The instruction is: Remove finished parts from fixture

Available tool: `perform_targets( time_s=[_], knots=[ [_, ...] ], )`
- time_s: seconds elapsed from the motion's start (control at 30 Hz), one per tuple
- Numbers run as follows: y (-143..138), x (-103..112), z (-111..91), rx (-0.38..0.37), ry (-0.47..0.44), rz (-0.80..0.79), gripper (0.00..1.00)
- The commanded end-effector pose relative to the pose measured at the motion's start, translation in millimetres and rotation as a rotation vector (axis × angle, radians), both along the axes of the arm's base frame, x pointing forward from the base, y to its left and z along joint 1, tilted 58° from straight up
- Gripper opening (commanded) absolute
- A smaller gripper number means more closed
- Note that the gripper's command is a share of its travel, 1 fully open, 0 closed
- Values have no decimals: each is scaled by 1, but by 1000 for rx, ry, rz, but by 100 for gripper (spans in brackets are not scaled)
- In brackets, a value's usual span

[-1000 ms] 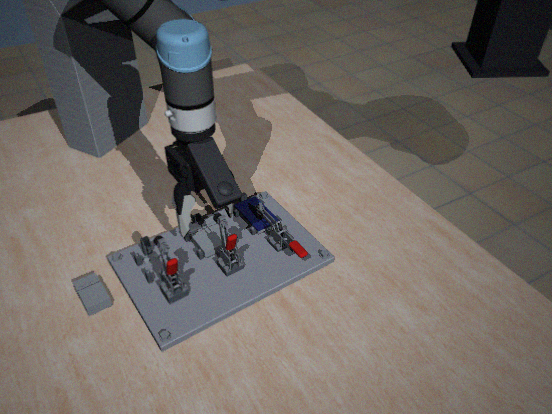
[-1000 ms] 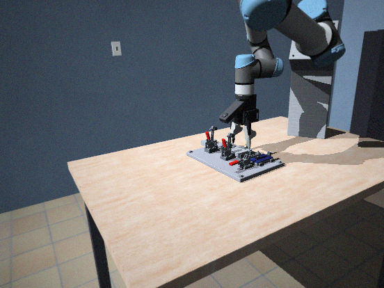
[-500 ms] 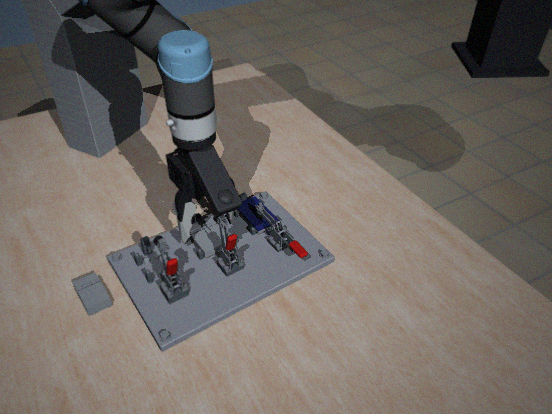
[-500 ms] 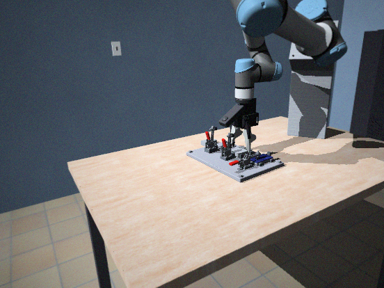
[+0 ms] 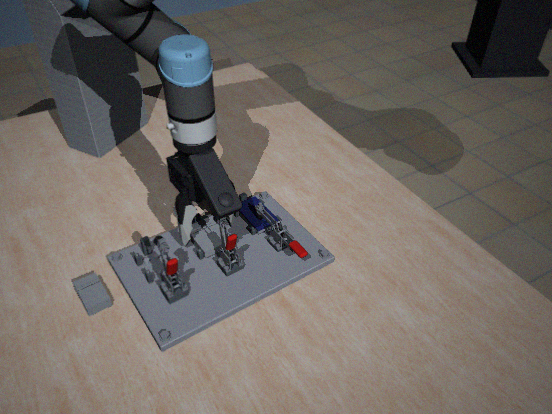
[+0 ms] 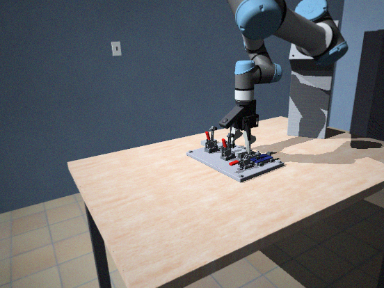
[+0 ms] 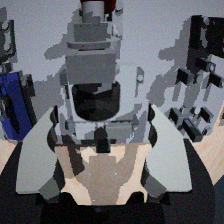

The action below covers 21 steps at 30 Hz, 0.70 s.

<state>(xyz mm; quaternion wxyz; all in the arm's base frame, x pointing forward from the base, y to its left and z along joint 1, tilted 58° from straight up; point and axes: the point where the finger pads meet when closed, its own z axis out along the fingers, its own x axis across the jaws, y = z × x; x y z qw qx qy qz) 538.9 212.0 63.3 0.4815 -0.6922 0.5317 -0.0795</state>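
Observation:
The grey fixture plate (image 5: 220, 272) lies on the table with three toggle clamps. My gripper (image 5: 204, 231) is open and low over the middle station, its fingers on either side of a grey slotted part (image 5: 209, 239) without closing on it. In the wrist view this part (image 7: 95, 95) sits between and just ahead of the fingertips. The blue blank (image 5: 255, 211) sits in the right station, its red handle (image 5: 298, 248) lying flat. It also shows in the wrist view (image 7: 12, 102). Another grey part (image 5: 91, 293) lies flat on the table left of the plate. The left station (image 5: 150, 250) holds no part.
The red handles of the left clamp (image 5: 172, 266) and the middle clamp (image 5: 231, 242) stand upright close to my fingers. The robot's grey pedestal (image 5: 95, 90) stands at the table's back left. A dark column (image 5: 505, 40) stands on the floor beyond the table.

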Motion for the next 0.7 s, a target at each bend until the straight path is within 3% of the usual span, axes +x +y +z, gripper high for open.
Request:
perform_targets(
  time_s=[0.0, 0.47, 0.5, 0.67],
  knots=[
    [0, 0, 0, 0, -1, 0, 59],
    [0, 0, 0, 0, -1, 0, 59],
    [0, 0, 0, 0, -1, 0, 0],
    [0, 0, 0, 0, -1, 0, 0]
  ],
)
